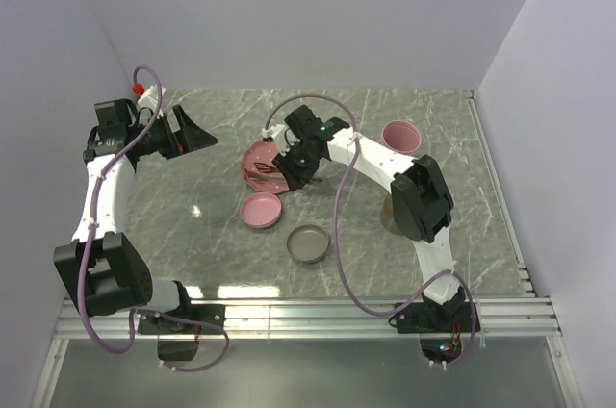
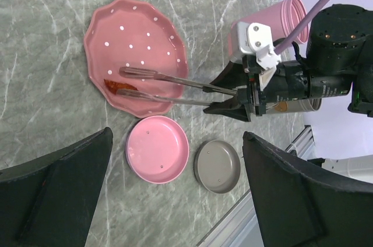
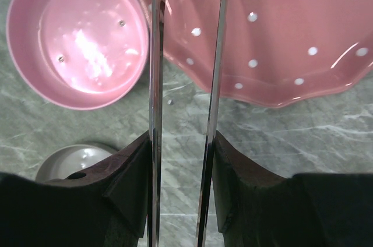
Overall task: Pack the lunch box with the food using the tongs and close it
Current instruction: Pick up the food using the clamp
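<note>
Pink lid (image 1: 261, 209), veined table (image 1: 192, 191), pale walls (image 1: 308, 13)

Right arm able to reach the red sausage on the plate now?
Likely yes: right pincer holds slim silver metal tongs, tips beside the small red sausage on the flat pink dotted plate; nothing between.

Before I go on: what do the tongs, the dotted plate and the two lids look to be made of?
The tongs: polished metal, probably steel; mirror-like reflections run along both slim arms.
The dotted plate: glossy glazed ceramic or hard plastic, cannot tell which; sharp highlights on it.
The pink lid and grey lid: likely moulded plastic; smooth, with a soft sheen.
</note>
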Tool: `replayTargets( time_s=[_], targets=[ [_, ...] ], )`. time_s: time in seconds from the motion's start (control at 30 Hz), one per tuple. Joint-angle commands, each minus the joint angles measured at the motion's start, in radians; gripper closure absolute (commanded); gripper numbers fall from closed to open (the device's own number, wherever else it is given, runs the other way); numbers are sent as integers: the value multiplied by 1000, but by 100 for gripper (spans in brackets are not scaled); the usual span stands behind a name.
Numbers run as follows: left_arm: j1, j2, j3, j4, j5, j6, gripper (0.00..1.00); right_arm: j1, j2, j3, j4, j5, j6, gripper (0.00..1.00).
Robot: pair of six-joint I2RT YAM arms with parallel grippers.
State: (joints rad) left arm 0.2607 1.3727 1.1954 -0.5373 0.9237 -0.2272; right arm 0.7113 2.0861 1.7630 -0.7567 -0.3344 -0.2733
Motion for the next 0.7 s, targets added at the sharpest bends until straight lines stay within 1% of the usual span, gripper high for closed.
replayTargets(
  time_s=[0.0, 0.13, 0.23, 0.37, 0.53, 0.67],
  targets=[
    [5, 6, 1, 10, 32, 14, 1, 10, 23, 72, 2, 46, -1, 53],
    [6, 17, 0, 11, 32, 12, 1, 10, 23, 66, -3, 61, -3, 55],
    [6, 20, 10, -1, 33, 19, 1, 8, 22, 66, -12, 61, -3, 61],
    [8, 23, 20, -12, 29, 23, 1, 8, 3, 67, -33, 26, 5, 66],
    [15, 20, 36, -43, 23, 52, 1, 8, -78, 43, -55, 3, 9, 72],
    [15, 20, 58, -65, 14, 69, 1, 2, -149, 38, -81, -12, 9, 73]
  ],
)
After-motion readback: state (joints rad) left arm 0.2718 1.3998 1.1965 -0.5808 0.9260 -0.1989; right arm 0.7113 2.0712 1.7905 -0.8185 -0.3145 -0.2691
